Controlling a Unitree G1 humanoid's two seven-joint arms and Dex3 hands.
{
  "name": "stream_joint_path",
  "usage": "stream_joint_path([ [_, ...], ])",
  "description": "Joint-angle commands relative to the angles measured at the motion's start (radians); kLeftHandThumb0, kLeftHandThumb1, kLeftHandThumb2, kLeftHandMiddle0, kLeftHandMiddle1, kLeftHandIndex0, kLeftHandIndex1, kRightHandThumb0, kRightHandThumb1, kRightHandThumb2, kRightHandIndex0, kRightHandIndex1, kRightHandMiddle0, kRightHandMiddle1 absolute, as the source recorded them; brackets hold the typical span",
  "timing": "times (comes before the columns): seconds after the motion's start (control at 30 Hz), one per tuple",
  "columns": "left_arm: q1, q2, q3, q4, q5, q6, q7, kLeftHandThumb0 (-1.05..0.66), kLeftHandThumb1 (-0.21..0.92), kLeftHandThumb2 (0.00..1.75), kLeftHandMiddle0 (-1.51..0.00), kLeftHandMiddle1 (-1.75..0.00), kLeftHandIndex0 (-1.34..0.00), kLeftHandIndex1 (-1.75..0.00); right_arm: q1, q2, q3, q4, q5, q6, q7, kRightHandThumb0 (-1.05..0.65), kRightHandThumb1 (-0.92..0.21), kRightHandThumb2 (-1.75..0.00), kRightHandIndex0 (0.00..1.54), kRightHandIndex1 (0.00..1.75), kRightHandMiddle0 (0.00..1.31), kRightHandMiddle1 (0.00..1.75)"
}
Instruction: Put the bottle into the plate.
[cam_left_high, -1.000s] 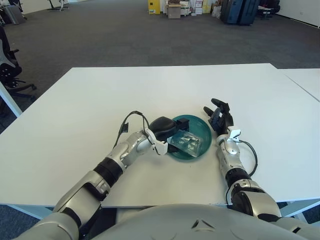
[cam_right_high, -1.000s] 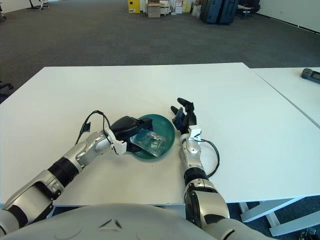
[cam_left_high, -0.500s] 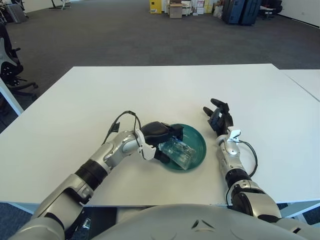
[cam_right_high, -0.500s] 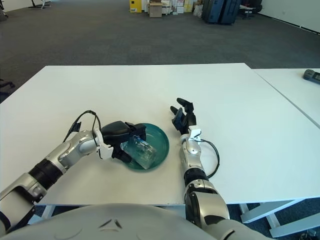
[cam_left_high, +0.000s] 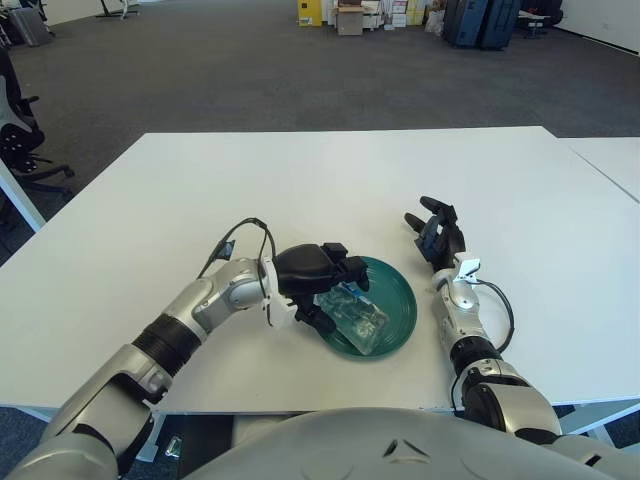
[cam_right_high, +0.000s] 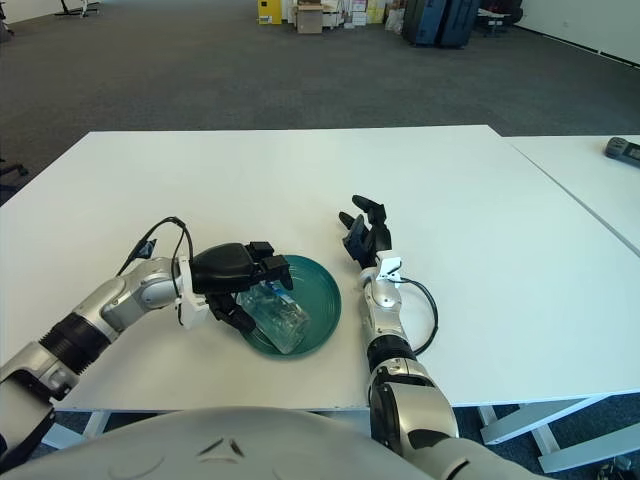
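A clear plastic bottle (cam_left_high: 356, 315) lies on its side in the teal plate (cam_left_high: 398, 293) near the table's front edge. My left hand (cam_left_high: 318, 280) is at the plate's left rim, right beside the bottle's left end. Its fingers (cam_left_high: 339, 254) are spread over that end and the thumb sits below it, loose around the bottle. My right hand (cam_left_high: 437, 232) hovers above the table just right of the plate, fingers relaxed and empty. The same scene shows in the right eye view, with the bottle (cam_right_high: 276, 315) in the plate (cam_right_high: 322, 297).
The white table (cam_left_high: 330, 180) stretches far beyond the plate. A second white table (cam_left_high: 610, 160) adjoins at the right. A black cable (cam_left_high: 240, 232) loops off my left wrist. Office chairs and cases stand on the carpet far behind.
My left hand has drawn back to the left and nearer, and its fingers have loosened. The bottle has sunk from tilted in the hand to lying in the plate. The plate has shifted slightly nearer.
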Motion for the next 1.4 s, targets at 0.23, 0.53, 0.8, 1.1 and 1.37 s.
stream_joint_path([
  [0.23, -0.015, 0.026, 0.037, -0.052, 0.026, 0.021, -0.04, -1.05, 0.92, 0.74, -0.05, -0.04, 0.0, -0.26, 0.07, 0.022, 0.017, 0.044, -0.007, 0.036, -0.006, -0.76, -0.92, -0.98, 0.49, 0.35, 0.0, 0.98],
  [0.53, 0.002, 0.023, 0.044, -0.092, 0.035, 0.082, -0.075, -1.05, 0.92, 0.72, -0.03, -0.01, 0.0, -0.22, 0.076, 0.023, 0.017, 0.035, -0.002, 0.044, -0.006, -0.73, -0.92, -0.95, 0.5, 0.49, 0.0, 0.98],
  [0.8, 0.024, 0.018, 0.051, -0.114, 0.027, 0.123, -0.083, -1.05, 0.92, 0.76, -0.05, -0.02, 0.0, -0.24, 0.079, 0.026, 0.019, 0.032, -0.004, 0.048, -0.01, -0.75, -0.92, -0.96, 0.52, 0.6, 0.0, 1.01],
  [1.1, 0.057, -0.003, 0.071, -0.119, 0.015, 0.153, -0.044, -1.05, 0.92, 0.78, -0.08, -0.02, 0.0, -0.31, 0.08, 0.022, 0.028, 0.031, -0.009, 0.06, -0.008, -0.78, -0.92, -0.98, 0.53, 0.65, 0.0, 1.01],
  [1.37, 0.082, -0.171, 0.173, 0.073, -0.126, 0.265, 0.103, -1.04, 0.92, 0.73, -0.21, -0.06, 0.0, -0.72, 0.081, 0.021, 0.03, 0.03, -0.001, 0.053, -0.003, -0.78, -0.92, -0.98, 0.52, 0.65, 0.01, 1.03],
])
